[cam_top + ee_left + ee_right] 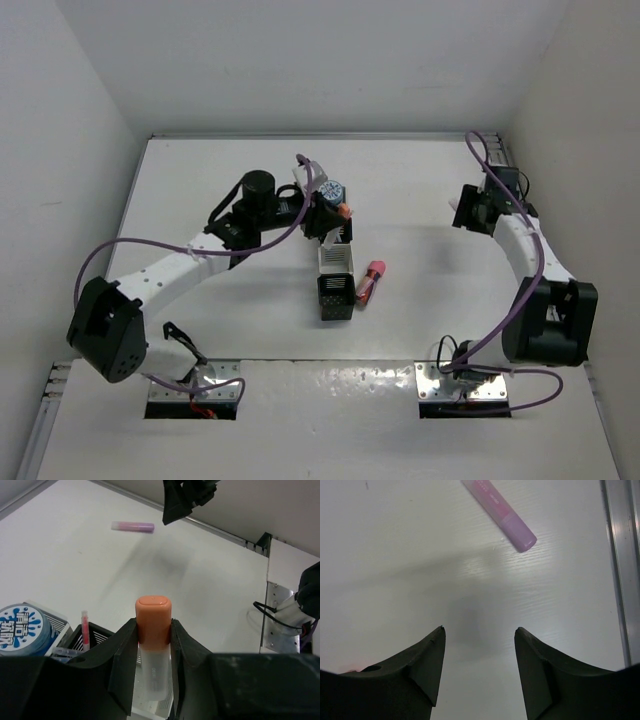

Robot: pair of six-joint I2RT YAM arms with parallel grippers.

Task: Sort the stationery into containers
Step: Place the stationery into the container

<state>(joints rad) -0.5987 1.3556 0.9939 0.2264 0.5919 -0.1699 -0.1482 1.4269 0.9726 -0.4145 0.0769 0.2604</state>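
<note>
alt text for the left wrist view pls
The left gripper is shut on a white stick with an orange cap, held upright. Lower left, a blue-and-white roll sits in a white cup and a thin red pen stands in a black mesh cup; a pink marker lies on the table beyond.

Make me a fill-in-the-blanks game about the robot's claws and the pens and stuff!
1. The left claw is shut on a white stick with an ____ cap.
2. The right claw is ____ and holds nothing.
3. The pale pink marker lies on the ____.
4. The round roll has a top that is white and ____.

Missing words: orange; open; table; blue.
</note>
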